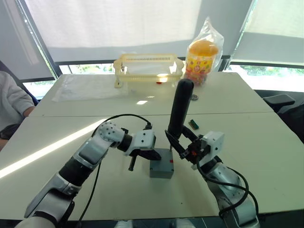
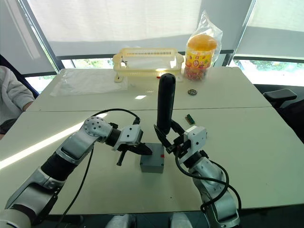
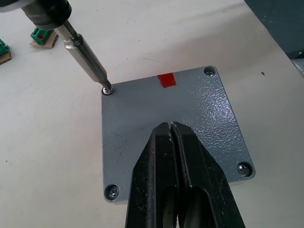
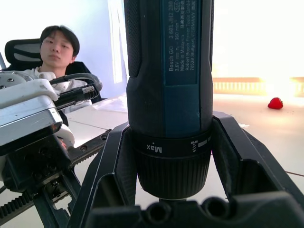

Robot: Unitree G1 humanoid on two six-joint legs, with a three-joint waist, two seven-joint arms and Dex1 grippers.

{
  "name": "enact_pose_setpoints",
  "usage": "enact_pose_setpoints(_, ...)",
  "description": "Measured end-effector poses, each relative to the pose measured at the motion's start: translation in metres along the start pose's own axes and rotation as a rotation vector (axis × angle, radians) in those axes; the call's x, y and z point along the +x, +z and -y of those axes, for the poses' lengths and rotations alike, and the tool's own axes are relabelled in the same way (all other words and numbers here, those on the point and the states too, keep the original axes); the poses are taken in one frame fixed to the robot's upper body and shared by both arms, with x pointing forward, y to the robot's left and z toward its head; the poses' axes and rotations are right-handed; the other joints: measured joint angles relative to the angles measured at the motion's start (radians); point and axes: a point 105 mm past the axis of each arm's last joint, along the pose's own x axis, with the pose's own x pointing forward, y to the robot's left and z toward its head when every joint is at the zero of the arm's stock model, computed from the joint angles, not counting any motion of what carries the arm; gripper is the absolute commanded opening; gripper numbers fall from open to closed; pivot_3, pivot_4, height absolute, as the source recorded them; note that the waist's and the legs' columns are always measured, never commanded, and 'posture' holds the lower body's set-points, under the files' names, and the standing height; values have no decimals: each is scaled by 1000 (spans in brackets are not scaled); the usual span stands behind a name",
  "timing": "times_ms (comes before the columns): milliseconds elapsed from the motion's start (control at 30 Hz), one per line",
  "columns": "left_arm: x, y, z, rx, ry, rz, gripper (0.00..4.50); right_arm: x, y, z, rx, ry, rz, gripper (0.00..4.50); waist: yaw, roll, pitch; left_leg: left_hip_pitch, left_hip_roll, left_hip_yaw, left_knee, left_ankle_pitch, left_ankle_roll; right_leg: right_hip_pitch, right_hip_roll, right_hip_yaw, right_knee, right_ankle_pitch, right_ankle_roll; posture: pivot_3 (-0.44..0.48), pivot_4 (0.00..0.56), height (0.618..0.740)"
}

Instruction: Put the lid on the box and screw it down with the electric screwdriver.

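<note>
We see the left gripper (image 3: 171,130), its jaws pressed together and empty, resting on the lid (image 3: 190,118), which already sits on the box (image 1: 161,167) near the front of the tabletop (image 1: 266,142); the right gripper (image 1: 183,145) clamps the electric screwdriver (image 1: 180,107) upright, bit seated in one corner screw; three other corners show screws, so we judge the work nearly finished; farther back stands a yellow basket (image 1: 147,69).

Head stereo pair looking down over worktop (image 1: 266,142); wrist cams close in: left onto lid (image 3: 175,123), right up along electric screwdriver (image 4: 168,95).
</note>
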Motion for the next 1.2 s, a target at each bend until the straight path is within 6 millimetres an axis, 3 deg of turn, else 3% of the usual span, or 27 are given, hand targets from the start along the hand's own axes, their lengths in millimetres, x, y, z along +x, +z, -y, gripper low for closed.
enact_pose_setpoints(1200, 5, -2, 5, 10, -1, 6, 0, -2, -6, 1, -96, -17, 19, 1819, 2, -5, -12, 0, 1, -3, -3, 0, 0, 0, -3, 0, -4, 0, -1, 0, 150, 740)
